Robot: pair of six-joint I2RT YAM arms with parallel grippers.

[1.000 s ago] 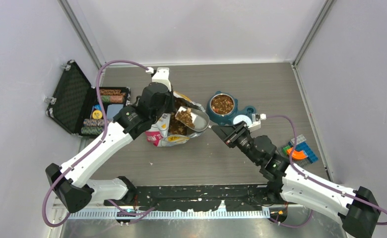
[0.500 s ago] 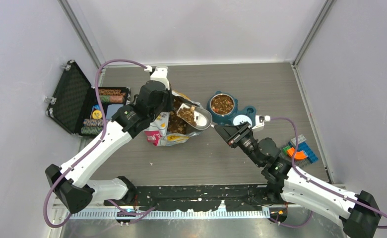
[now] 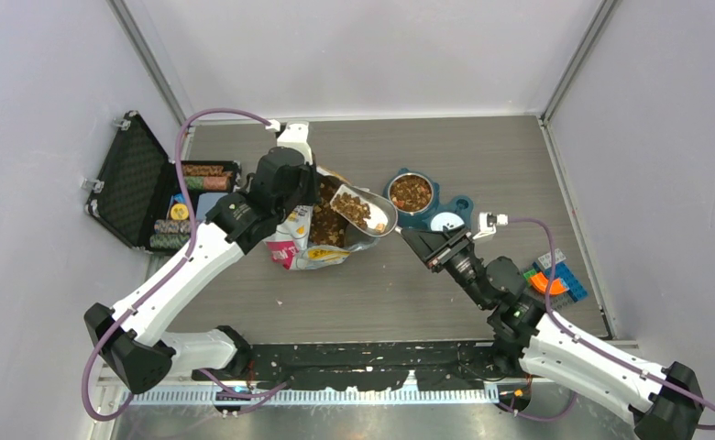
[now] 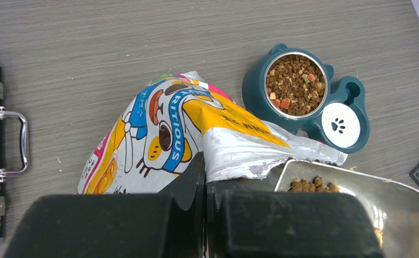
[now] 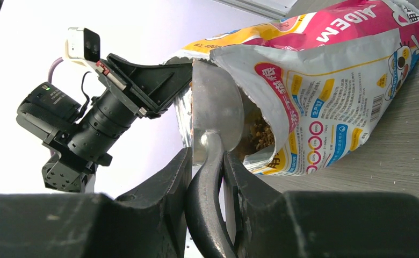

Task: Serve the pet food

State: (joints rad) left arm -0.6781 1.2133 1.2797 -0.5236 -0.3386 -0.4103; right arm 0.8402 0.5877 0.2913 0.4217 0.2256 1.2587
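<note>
A colourful pet food bag [image 3: 301, 246] lies open on the table, its torn foil rim pinched in my left gripper [image 3: 320, 194], which is shut. My right gripper [image 3: 418, 240] is shut on the handle of a metal scoop [image 3: 365, 213]. The scoop carries a load of pet food [image 3: 357, 208] and hovers over the bag's mouth, left of the steel bowl [image 3: 412, 192], which holds kibble too. In the left wrist view the bag [image 4: 164, 123], the scoop [image 4: 368, 188] and the bowl [image 4: 295, 85] show beyond my left gripper [image 4: 206, 166]. In the right wrist view my right gripper [image 5: 206, 161] clamps the scoop's handle [image 5: 207, 188].
The bowl sits in a teal feeder [image 3: 455, 203] with a white paw-print lid [image 3: 445, 221]. An open black case [image 3: 134, 188] with chip stacks lies at the far left. Coloured blocks [image 3: 553, 280] lie at the right, near the wall.
The loaded scoop has risen a little over the bag and moved slightly right. My right arm drew back to the right with it. My left gripper kept its hold on the bag.
</note>
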